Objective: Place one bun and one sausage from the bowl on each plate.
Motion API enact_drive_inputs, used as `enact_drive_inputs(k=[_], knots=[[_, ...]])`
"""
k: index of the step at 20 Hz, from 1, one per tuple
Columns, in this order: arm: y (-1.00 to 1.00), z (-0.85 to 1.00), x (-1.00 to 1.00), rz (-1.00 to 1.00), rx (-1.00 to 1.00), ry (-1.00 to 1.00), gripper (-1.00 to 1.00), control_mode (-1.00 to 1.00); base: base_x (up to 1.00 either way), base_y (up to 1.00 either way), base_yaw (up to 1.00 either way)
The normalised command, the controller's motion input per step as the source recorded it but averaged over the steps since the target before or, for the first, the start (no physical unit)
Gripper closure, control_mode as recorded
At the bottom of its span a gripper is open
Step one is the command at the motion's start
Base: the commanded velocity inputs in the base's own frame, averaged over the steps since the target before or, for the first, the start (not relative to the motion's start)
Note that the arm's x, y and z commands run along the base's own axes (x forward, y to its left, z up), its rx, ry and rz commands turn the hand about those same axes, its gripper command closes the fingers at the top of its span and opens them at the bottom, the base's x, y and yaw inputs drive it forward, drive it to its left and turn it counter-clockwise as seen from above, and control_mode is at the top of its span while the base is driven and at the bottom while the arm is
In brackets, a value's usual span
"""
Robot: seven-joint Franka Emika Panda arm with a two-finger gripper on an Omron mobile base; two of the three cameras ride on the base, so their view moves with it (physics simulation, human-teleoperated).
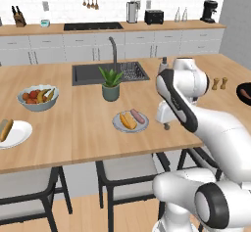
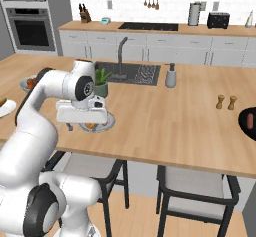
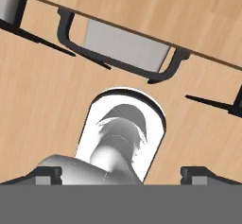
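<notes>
Two plates sit on the surface [image 1: 88, 128]. We find the near plate [image 1: 117, 125] in front of the plant [image 1: 111, 83], carrying one bun [image 1: 127, 120] and one sausage [image 1: 138, 116] side by side. We find the far plate [image 1: 18, 134] at the left edge of the left base view, carrying a bun [image 1: 5, 129]; we cannot tell whether a sausage lies on it. We note the bowl [image 2: 248, 124] at the right edge of the surface, well apart from both plates, with a reddish sausage [image 2: 251, 122] visible in it.

We see the hand [image 1: 166, 125] just right of the near plate, above the surface near its front edge, pointing down. Its fingers [image 3: 201, 175] stand wide apart at the bottom corners of the hand view, with nothing between them; the hand is open and holds nothing.

We also record a fruit bowl [image 1: 38, 98] left of the plant, a sink [image 1: 93, 74] behind it, a soap bottle [image 2: 171, 76] and two shakers [image 2: 226, 102].
</notes>
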Motion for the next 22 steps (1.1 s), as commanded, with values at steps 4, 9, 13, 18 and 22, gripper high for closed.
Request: enact_drive_inputs(k=[4,9,13,18,22], knots=[[0.0,0.0,-0.27,0.02,0.0,-0.03,-1.0,-1.0,0.0,0.0,0.0],[0.0,0.0,0.0,0.0,0.0,0.0,-1.0,1.0,0.0,0.0,0.0],[0.0,0.0,0.0,0.0,0.0,0.0,-1.0,1.0,-0.19,-0.5,-0.06],[0.0,0.0,0.0,0.0,0.0,0.0,-1.0,1.0,-0.13,-1.0,-0.13],[0.0,0.0,0.0,0.0,0.0,0.0,-1.0,1.0,0.0,-1.0,-0.07]])
